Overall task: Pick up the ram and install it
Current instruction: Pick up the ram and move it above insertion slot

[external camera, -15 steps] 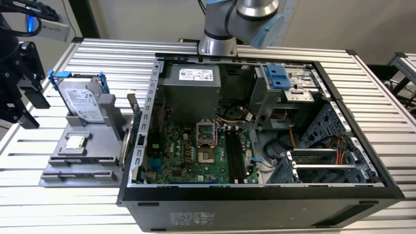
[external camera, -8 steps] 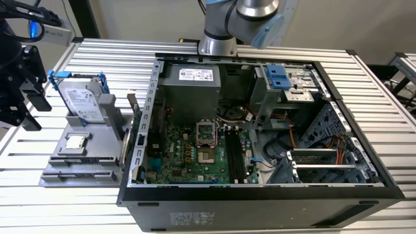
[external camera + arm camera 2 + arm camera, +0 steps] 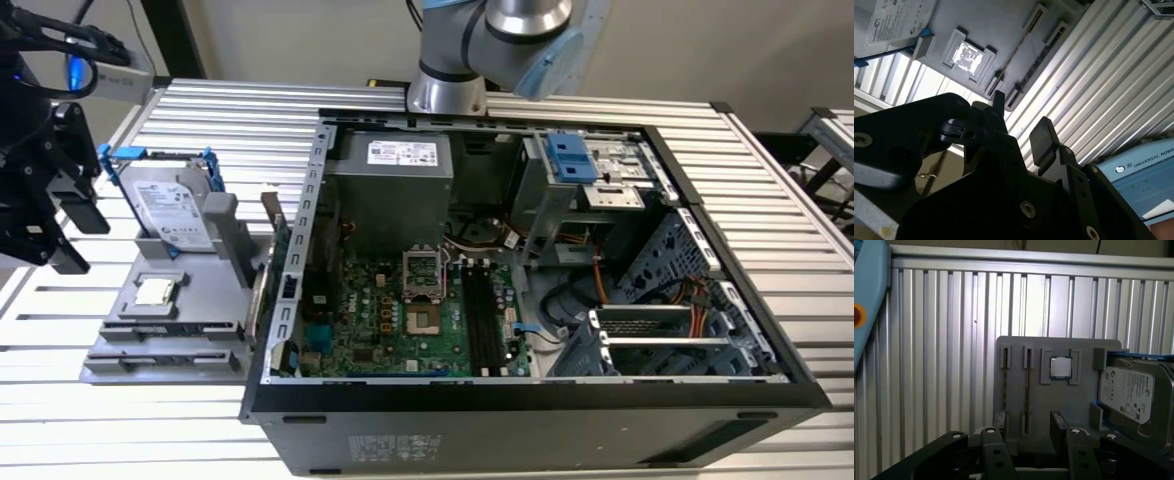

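Observation:
The ram (image 3: 1027, 382) is a thin dark stick standing on edge in a slot of the grey fixture plate (image 3: 1054, 400). It shows in the second wrist view as a slim line (image 3: 1013, 56). My gripper (image 3: 1029, 422) is open, its two black fingers (image 3: 1058, 424) apart, with the ram's line running between them further off. Nothing sits between the fingertips (image 3: 1041, 136). In the exterior view the gripper (image 3: 70, 232) hangs off the fixture's (image 3: 160, 345) left side. The motherboard's long black slots (image 3: 481, 312) lie inside the open computer case (image 3: 534, 405).
A silver hard drive in a blue frame (image 3: 174, 205) stands on the fixture, with a small square silver chip (image 3: 156, 291) beside it. The case stands on a slatted aluminium table (image 3: 787, 160). A light blue device (image 3: 1146, 175) lies near the gripper. The arm's base (image 3: 447, 85) stands behind the case.

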Robot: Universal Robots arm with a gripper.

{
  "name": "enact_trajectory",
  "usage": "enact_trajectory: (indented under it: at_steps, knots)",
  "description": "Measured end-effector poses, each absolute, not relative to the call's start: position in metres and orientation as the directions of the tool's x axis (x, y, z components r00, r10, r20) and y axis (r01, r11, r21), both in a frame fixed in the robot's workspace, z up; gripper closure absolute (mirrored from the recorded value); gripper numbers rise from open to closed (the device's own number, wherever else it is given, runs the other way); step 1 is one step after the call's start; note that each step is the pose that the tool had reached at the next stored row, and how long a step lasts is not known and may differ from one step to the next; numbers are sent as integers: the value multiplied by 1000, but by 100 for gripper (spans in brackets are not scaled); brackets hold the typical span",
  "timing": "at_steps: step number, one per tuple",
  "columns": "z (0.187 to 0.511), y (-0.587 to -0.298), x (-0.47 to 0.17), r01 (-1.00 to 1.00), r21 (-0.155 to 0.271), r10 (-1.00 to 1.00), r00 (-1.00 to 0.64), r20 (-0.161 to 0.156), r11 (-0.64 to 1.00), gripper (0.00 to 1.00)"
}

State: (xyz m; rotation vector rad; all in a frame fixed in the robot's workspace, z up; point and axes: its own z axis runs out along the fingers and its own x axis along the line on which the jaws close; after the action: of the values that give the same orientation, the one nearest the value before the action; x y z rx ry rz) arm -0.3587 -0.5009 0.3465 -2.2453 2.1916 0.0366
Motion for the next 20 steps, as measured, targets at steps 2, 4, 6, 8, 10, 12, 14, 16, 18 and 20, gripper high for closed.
enact_trajectory:
  at_steps: [2,4,6,8,10,12,14,16,18,20]
  knots:
    - [345,-501,-359,-1000,13,-1000,24,-19,-24,0]
    - [343,-501,-359,-1000,14,-1000,23,-19,-24,0]
    - [341,-501,-359,-1000,14,-1000,22,-19,-22,0]
    - [339,-501,-359,-1000,13,-1000,21,-19,-21,0]
    - [337,-501,-359,-1000,13,-1000,21,-19,-21,0]
    - [335,-501,-359,-1000,13,-1000,21,-19,-21,0]
    - [333,-501,-359,-1000,14,-1000,21,-19,-21,0]
    - [331,-501,-359,-1000,13,-1000,21,-19,-21,0]
    - [329,-501,-359,-1000,13,-1000,21,-19,-21,0]
    - [327,-501,-359,-1000,13,-1000,21,-19,-21,0]
